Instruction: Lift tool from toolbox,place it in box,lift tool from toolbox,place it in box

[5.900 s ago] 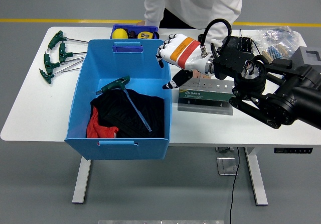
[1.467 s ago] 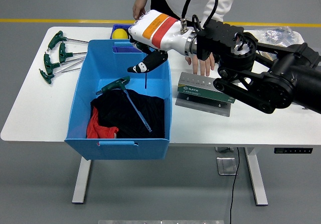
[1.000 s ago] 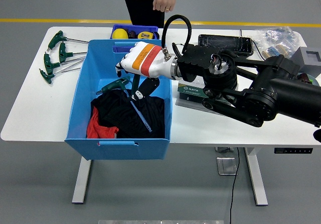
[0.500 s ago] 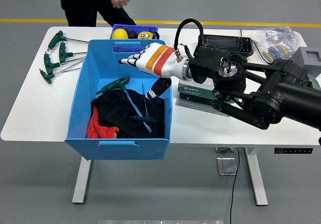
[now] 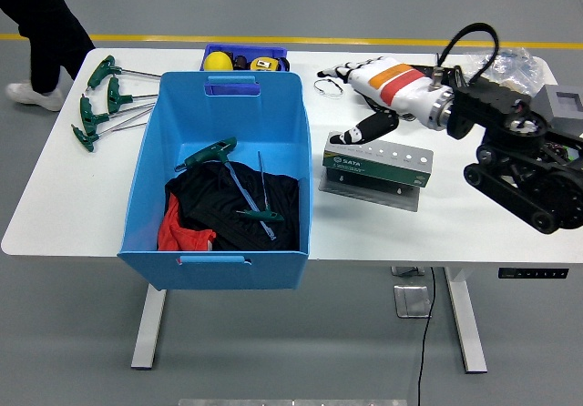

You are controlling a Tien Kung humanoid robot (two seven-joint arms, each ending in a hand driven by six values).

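A: Right hand (image 5: 369,92), status?
B: Open, empty, above the toolbox (image 5: 377,163) at centre right.
A: Progress?
B: Two tools (image 5: 239,187) lie in the blue box (image 5: 150,165), centre left; task appears complete.

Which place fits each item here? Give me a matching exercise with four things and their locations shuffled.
Things:
1. T-handle wrench
2. right hand
3. green tool case
4. small blue tray

Places:
A. on the table right of the blue bin
B. behind the blue bin at the table's far edge
C. lying on the black cloth inside the bin
D. above the tool case, fingers open, holding nothing

Pairs: 1-C, 2-D, 3-A, 4-B
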